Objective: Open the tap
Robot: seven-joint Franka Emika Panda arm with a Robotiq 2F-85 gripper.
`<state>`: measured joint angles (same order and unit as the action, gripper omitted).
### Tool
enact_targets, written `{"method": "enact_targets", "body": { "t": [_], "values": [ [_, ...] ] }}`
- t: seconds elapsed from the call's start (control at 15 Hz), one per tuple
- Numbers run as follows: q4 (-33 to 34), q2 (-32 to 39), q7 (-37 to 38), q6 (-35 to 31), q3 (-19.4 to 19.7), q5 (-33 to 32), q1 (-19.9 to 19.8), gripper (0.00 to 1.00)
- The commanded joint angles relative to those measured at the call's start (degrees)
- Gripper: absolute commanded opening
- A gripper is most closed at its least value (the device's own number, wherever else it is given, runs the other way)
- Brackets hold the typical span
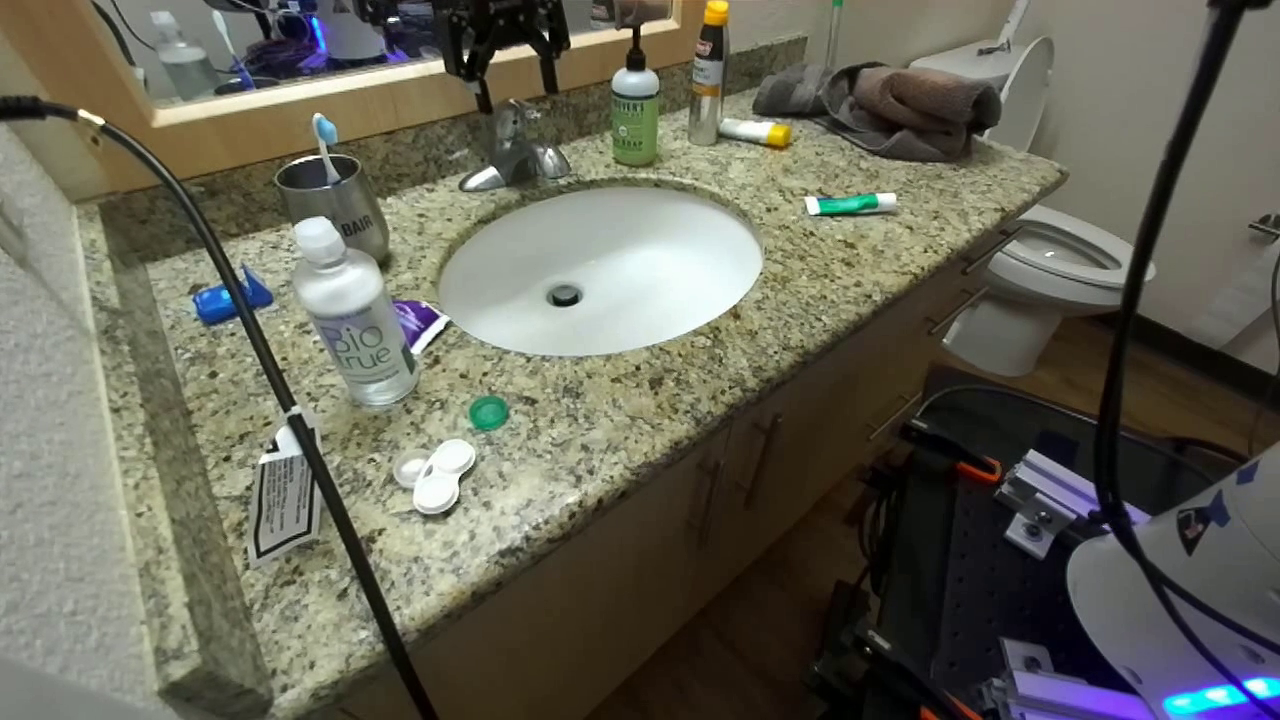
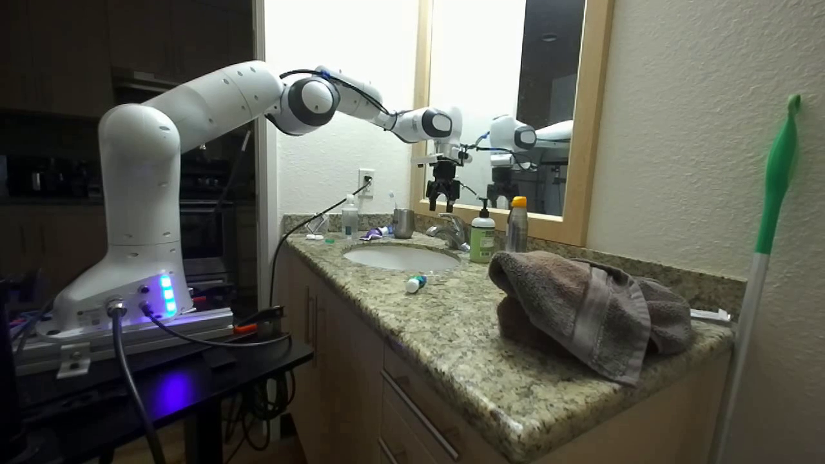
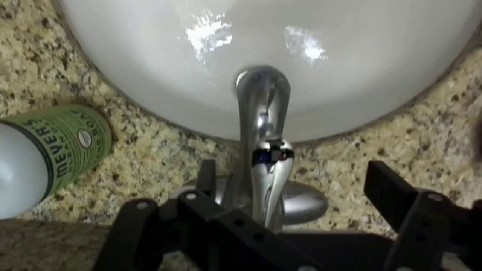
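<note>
Just behind the basin [image 1: 650, 250]: one tap [image 1: 515, 155], spout [image 3: 261, 105] and lever [image 3: 269, 180] both pointing basinward. Above the tap: one gripper [image 3: 293, 178], fingers [image 3: 389, 195] spread, holding nothing; lever below, between them, off-centre as I see it.

- Wrist view, nine o'clock: I read "MEYER'S", "SOAP" on a green cylindrical plastic bottle [image 3: 62, 148].
- In an exterior view, nine o'clock: "Bio true", clear plastic bottle [image 1: 358, 325].
- Ten o'clock: "BAIR", grey cylindrical metal cup [image 1: 352, 208].
</note>
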<state>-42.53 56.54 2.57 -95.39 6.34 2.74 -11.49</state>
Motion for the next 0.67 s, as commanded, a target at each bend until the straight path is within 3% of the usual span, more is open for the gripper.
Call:
{"method": "enact_targets", "body": {
  "t": [0.0, 0.6],
  "values": [
    [0.56, 0.57, 0.78, -1.98, 0.15, -0.07, -0.17, 1.00],
    [0.88, 2.21, 3.41, -2.74, 1.64, -0.61, -0.72, 1.00]
  ]
}}
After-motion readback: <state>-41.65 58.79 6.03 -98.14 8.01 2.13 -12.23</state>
